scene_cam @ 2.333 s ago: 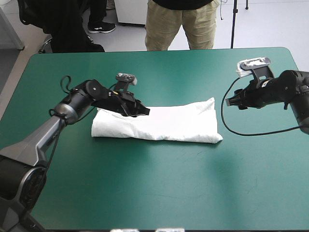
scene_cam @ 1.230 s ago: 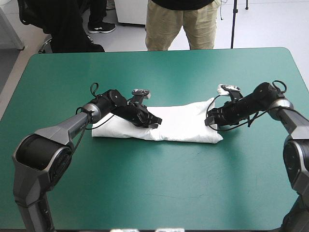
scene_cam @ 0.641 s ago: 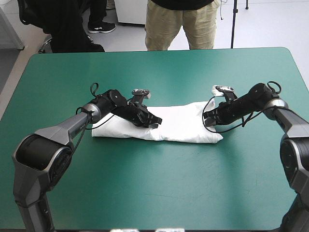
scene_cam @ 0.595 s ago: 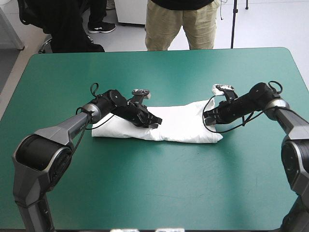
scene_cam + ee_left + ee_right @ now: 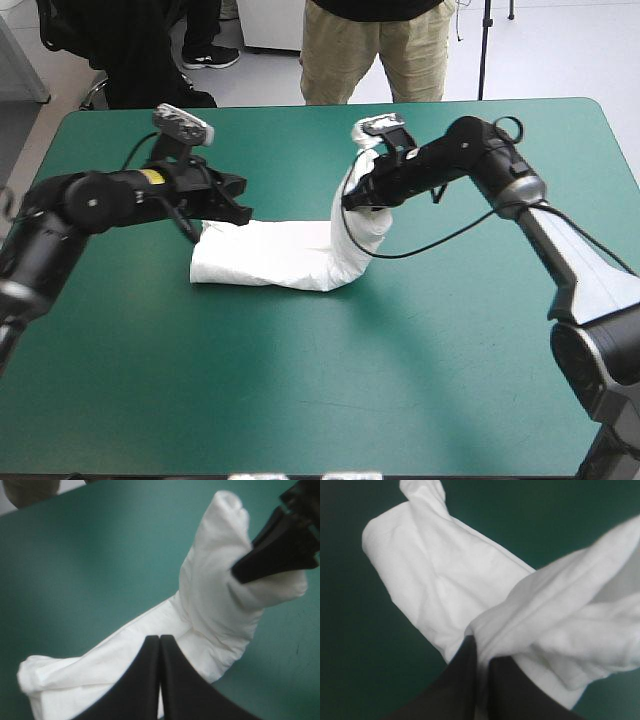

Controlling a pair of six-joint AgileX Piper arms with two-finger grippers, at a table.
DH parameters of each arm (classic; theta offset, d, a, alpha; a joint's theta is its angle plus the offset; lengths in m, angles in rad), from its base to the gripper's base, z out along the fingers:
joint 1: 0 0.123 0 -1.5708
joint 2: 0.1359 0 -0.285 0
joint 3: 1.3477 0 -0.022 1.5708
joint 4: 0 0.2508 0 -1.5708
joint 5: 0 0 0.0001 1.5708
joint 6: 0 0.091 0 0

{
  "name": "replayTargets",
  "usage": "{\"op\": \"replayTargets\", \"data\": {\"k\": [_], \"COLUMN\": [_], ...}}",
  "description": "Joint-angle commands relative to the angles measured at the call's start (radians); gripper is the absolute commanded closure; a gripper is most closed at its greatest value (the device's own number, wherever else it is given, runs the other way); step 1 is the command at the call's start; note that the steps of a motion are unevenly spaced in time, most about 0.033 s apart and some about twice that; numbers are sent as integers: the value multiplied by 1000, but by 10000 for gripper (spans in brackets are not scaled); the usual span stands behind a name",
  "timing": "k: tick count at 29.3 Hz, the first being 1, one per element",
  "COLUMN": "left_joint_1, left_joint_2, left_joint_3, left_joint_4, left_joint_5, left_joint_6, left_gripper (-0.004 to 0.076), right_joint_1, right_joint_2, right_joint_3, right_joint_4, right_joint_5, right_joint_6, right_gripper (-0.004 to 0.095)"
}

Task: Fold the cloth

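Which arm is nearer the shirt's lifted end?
Right arm: its jaws hold that end of the shirt up. The left arm's shut jaws are by the flat end.

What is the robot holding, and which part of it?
The right claw pinches the T-shirt by one end, which is lifted up. The left claw is shut and holds nothing.

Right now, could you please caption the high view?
Right gripper holds one end of the T-shirt raised; left gripper hangs by the other.
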Motion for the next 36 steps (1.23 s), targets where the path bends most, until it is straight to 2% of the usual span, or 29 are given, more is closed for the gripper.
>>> {"op": "replayTargets", "data": {"k": [1,4,6,12,16,18,20,25,27,29,32,36], "left_joint_1": [40,54,54,54,54,54,54,54,54,54,54,54], "left_joint_2": [-173,-258,-306,-308,-290,-280,-273,-264,-262,-260,-260,-260], "left_joint_3": [-26,-26,-26,-26,-26,-26,-26,-26,-24,-24,-24,-24], "left_joint_4": [1,44,127,248,264,264,264,264,264,264,278,311], "left_joint_5": [27,61,105,219,233,236,243,241,241,241,244,256], "left_joint_6": [-29,-93,-146,-204,-204,-207,-214,-219,-219,-219,-219,-224], "left_gripper": [741,741,741,741,741,741,741,741,741,741,741,741], "right_joint_1": [101,176,249,352,395,407,410,410,408,405,405,404], "right_joint_2": [56,172,286,515,612,643,651,658,656,647,610,542], "right_joint_3": [-184,-358,-545,-908,-1056,-1080,-1078,-1089,-1107,-1127,-1144,-1144], "right_joint_4": [-33,-54,-94,-125,-121,-116,-85,58,94,109,77,-115], "right_joint_5": [21,56,105,186,213,213,215,223,226,226,226,230], "right_joint_6": [84,141,201,293,298,289,257,120,103,117,157,250], "right_gripper": [911,911,911,911,911,880,780,287,233,252,341,417]}}
